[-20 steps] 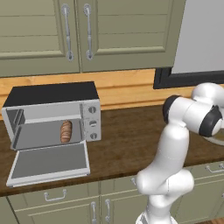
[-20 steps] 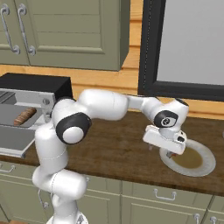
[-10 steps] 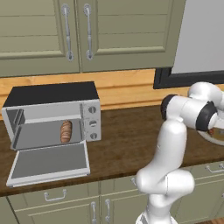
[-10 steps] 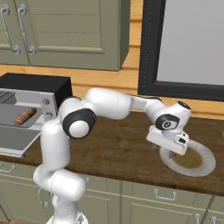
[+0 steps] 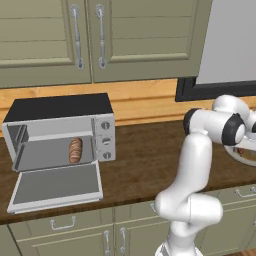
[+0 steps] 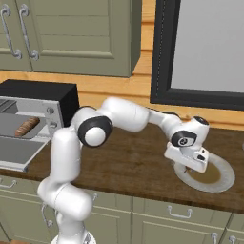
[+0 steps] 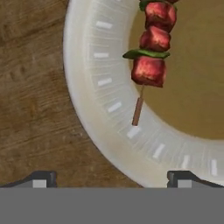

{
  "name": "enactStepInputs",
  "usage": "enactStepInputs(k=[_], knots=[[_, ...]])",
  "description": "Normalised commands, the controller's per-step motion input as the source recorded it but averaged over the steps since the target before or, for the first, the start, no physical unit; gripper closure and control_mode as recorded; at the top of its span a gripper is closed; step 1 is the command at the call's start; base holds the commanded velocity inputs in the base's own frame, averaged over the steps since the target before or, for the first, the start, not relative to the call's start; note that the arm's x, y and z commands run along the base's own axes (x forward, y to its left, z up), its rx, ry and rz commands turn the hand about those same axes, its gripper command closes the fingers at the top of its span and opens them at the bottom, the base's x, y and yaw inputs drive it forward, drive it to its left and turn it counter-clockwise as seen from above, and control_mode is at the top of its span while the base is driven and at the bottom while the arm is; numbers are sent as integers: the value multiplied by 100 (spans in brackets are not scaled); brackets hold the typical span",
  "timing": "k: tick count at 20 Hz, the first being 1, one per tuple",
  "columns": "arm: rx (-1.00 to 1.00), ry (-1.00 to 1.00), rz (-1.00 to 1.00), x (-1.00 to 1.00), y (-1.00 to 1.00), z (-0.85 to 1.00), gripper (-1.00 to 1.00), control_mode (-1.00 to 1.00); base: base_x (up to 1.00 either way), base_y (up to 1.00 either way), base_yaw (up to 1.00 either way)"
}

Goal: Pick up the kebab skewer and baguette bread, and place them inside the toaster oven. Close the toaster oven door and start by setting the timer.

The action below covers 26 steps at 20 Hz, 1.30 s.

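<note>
Stretched far right across the dark wooden counter [image 6: 133, 162], white arm's two-finger gripper [image 7: 112, 178] hovering wide open, empty, over the pale round plate [image 7: 94, 83]. Red-chunked kebab skewer [image 7: 151, 52] at one o'clock, top cut off. Tan baguette bread [image 5: 75, 149] inside open silver-grey toaster oven [image 5: 60, 132].

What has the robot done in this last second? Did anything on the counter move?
Its arm has swung a little further right and lower, bringing the open claw closer over the plate where the kebab skewer lies. It has grabbed nothing and let nothing go. The baguette bread remains inside the toaster oven, and the toaster oven door still hangs open.
</note>
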Motion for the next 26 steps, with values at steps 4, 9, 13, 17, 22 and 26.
enactStepInputs(k=[4,9,13,17,22,26], knots=[[-1,-2,-6,29,-13,-21,-100,-100,0,0,0],[0,-5,-4,35,-11,-7,-100,-100,0,0,0],[-1,-2,-5,19,-14,-35,-100,-100,0,0,0],[0,-2,-4,31,-21,-18,-100,-100,0,0,0],[0,-1,-1,30,-27,-11,-100,-100,0,0,0],[0,-1,0,32,-20,-17,-100,-100,0,0,0]])
